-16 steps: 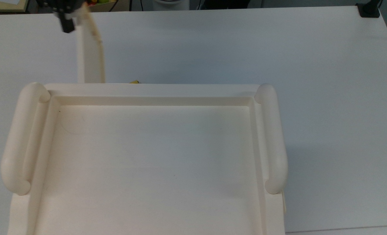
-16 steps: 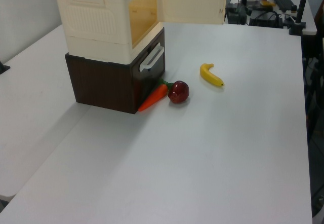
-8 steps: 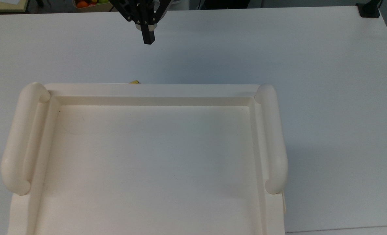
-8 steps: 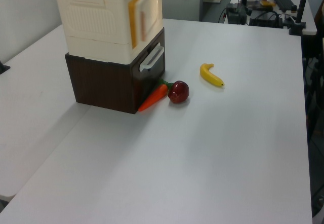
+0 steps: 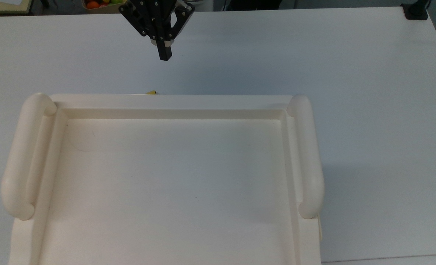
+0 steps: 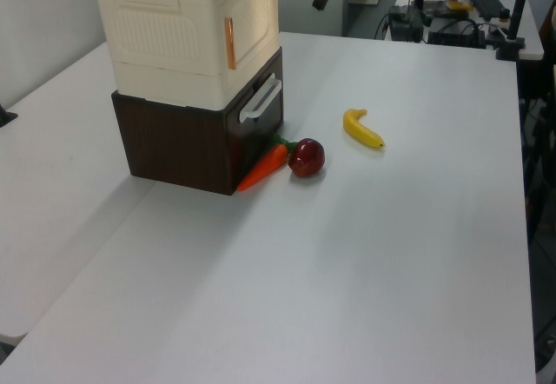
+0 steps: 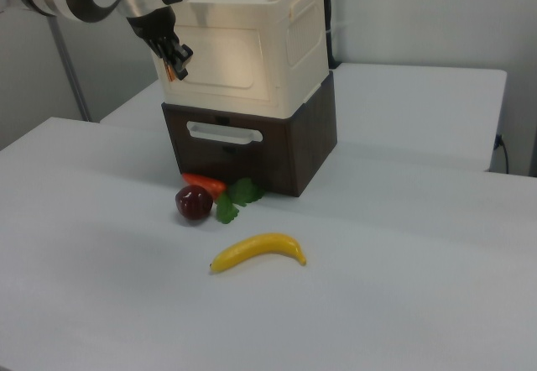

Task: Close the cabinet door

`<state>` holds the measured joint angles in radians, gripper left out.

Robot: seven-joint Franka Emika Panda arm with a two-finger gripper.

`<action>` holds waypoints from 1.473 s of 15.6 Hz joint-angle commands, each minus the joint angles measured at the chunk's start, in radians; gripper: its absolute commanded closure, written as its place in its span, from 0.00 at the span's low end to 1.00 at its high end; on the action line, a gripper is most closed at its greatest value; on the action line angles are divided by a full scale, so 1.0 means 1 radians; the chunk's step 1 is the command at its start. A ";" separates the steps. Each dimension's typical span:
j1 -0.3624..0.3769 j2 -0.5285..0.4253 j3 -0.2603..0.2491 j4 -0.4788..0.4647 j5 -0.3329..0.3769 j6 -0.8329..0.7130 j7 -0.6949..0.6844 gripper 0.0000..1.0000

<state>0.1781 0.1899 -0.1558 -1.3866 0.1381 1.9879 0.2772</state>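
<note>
**Cabinet door all but shut, claw clear**

The cabinet door (image 6: pixel 254 17) lies nearly flush on the cabinet (image 7: pixel 252 48), a thin copper-coloured handle showing near its edge in the left view. The claw (image 5: pixel 165 55), clenched on nothing, hangs off at the cabinet's 12 o'clock in the top view, above the tabletop (image 5: pixel 313 55). Judged nearly done.

A banana (image 7: pixel 258 250), apple (image 7: pixel 194 203) and carrot (image 6: pixel 261 168), perhaps toys, on a white table (image 7: pixel 403 304).

the cabinet (image 7: pixel 252 44) was cream, its door (image 7: pixel 225 59) the same cream, over a dark brown base (image 7: pixel 277 148) with a white handle (image 7: pixel 223 133). the banana (image 7: pixel 258 251) was yellow, the apple (image 7: pixel 194 202) dark red, the carrot (image 6: pixel 262 168) orange with green leaves, the table (image 6: pixel 391 254) white, the gripper (image 5: pixel 165 54) black.
</note>
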 commanded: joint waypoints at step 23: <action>0.047 -0.142 -0.011 -0.216 -0.207 -0.334 -0.371 0.79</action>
<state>0.2229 0.0863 -0.1647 -1.5564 -0.0546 1.6542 -0.0781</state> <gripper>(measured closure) 0.974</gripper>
